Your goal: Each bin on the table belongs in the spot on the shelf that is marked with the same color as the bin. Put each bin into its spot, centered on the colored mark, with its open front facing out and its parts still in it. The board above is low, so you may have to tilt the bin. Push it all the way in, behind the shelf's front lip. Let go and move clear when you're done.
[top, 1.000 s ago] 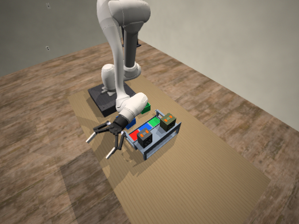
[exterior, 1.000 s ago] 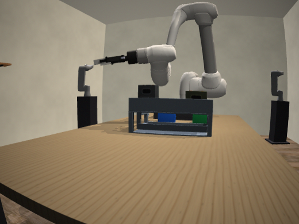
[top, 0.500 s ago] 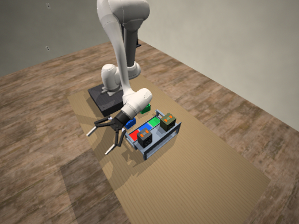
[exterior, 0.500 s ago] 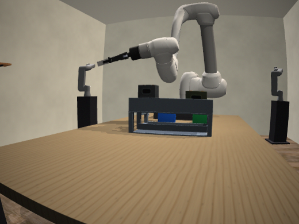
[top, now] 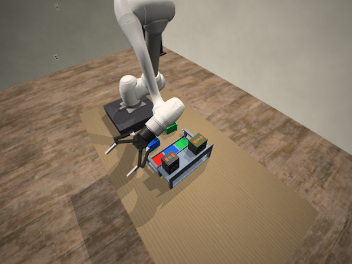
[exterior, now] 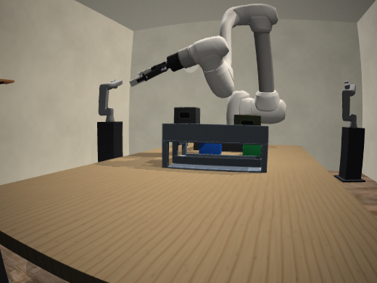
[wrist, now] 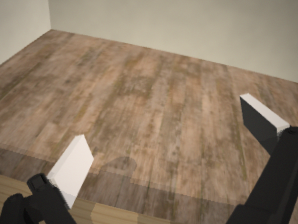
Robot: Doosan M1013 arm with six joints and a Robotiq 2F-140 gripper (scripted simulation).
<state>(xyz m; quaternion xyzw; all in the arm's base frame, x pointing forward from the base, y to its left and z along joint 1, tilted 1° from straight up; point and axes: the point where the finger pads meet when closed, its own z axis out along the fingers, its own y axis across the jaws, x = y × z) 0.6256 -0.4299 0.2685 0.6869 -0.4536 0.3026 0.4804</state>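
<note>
Top view: the pincer (top: pixel 123 158) hangs spread and empty above the tabletop (top: pixel 220 210), beside the blue bin (top: pixel 154 143) behind the shelf (top: pixel 189 169); reaching seems the step, and next it must descend onto a bin.

A shelf (top: pixel 206 154) stands on the table (top: pixel 237 203), in front of the arm's base plate (top: pixel 113 113). Two boxes (top: pixel 170 162) (top: pixel 198 143) sit on its top board. Two bins (top: pixel 154 143) (top: pixel 171 128) lie on the table between shelf and base plate.
</note>
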